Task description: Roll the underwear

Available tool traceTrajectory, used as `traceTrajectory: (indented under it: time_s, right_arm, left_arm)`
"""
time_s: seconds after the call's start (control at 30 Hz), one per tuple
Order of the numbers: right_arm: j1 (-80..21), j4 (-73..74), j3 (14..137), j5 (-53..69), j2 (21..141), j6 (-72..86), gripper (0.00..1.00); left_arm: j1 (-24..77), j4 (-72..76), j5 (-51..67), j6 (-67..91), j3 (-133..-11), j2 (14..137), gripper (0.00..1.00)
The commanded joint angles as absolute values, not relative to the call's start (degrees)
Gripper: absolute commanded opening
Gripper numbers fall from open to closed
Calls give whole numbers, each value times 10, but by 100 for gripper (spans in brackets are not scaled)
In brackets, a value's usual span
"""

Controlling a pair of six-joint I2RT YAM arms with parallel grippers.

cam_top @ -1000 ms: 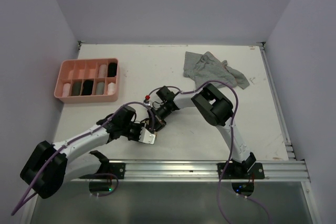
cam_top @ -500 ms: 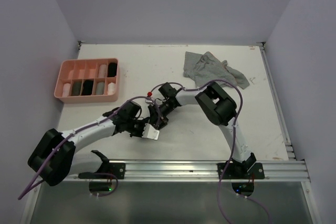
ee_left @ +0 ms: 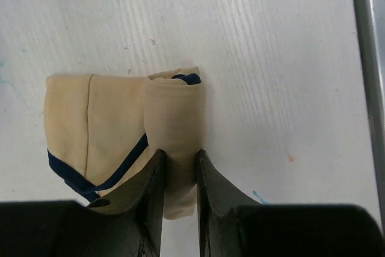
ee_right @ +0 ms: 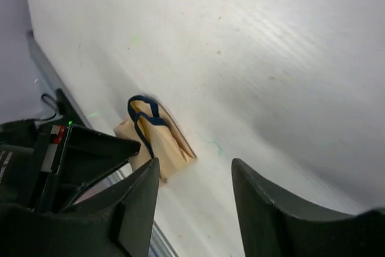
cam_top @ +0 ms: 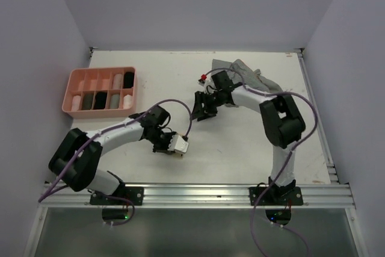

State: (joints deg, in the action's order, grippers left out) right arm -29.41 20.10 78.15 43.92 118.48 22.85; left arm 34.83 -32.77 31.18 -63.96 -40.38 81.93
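Note:
A beige underwear (ee_left: 90,118) with dark blue trim lies on the white table, its right part rolled up. My left gripper (ee_left: 177,167) is shut on that roll (ee_left: 174,118). In the top view the left gripper (cam_top: 170,145) holds the beige underwear (cam_top: 180,145) at the table's front middle. My right gripper (cam_top: 200,106) is open and empty, above the table and up to the right of it. The right wrist view shows its open gripper (ee_right: 195,170) and the beige underwear (ee_right: 157,139) beyond. A grey striped underwear (cam_top: 271,87) lies crumpled at the back right, partly behind the right arm.
A pink tray (cam_top: 99,70) with compartments stands at the back left, with several rolled garments inside. A metal rail (cam_top: 240,194) runs along the front edge, and it also shows in the left wrist view (ee_left: 367,88). Walls enclose the table.
My right gripper has let go near the beige underwear and swung up and right toward the grey garment. My left gripper has closed on the roll.

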Motion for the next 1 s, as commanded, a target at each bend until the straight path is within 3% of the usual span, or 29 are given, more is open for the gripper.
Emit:
traceTrajectory:
  time_s: [0.0, 0.3, 0.5, 0.63, 0.97]
  right_arm:
    - [-279, 195, 735, 289, 1000, 177, 56]
    - [-295, 217, 589, 218, 738, 77, 56]
    - [-393, 202, 519, 136, 599, 41, 55]
    - [-489, 211, 521, 96, 634, 4, 60]
    - [-626, 70, 547, 40, 846, -195, 67]
  left_arm:
    - [337, -461, 343, -629, -443, 926, 0]
    - [251, -665, 387, -689, -719, 1216, 0]
    - [233, -755, 410, -697, -879, 1361, 1]
    - [233, -755, 403, -693, -903, 1397, 8]
    - [233, -749, 404, -696, -904, 1413, 8]
